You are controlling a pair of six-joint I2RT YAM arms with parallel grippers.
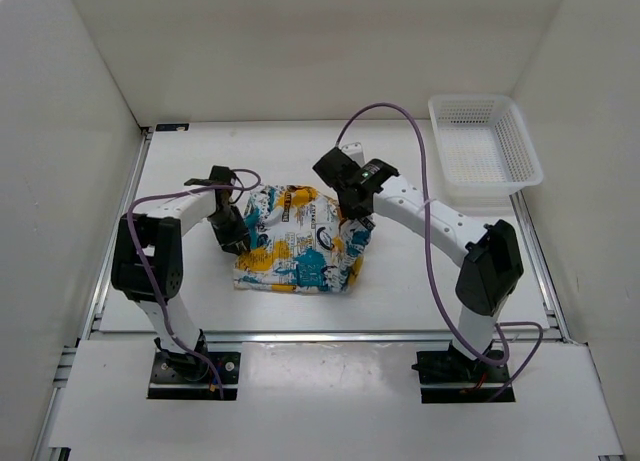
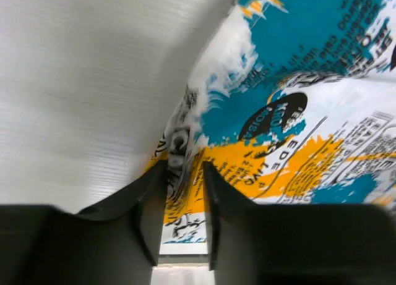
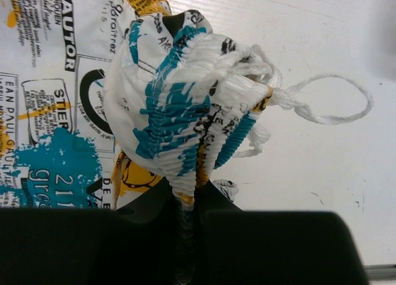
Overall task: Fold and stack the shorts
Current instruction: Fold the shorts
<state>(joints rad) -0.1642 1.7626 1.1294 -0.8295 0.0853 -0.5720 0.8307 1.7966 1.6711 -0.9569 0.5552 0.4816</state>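
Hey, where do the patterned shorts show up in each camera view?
Top external: the shorts lie mid-table, between the two arms.
Left wrist: they fill the right side, one edge running down to bottom centre.
Right wrist: bunched waistband at centre, flatter fabric at left.
Shared landmark: the white table.

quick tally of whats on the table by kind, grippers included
shorts: 1
basket: 1
grippers: 2, left gripper and right gripper, the right one pinching the shorts
total: 4
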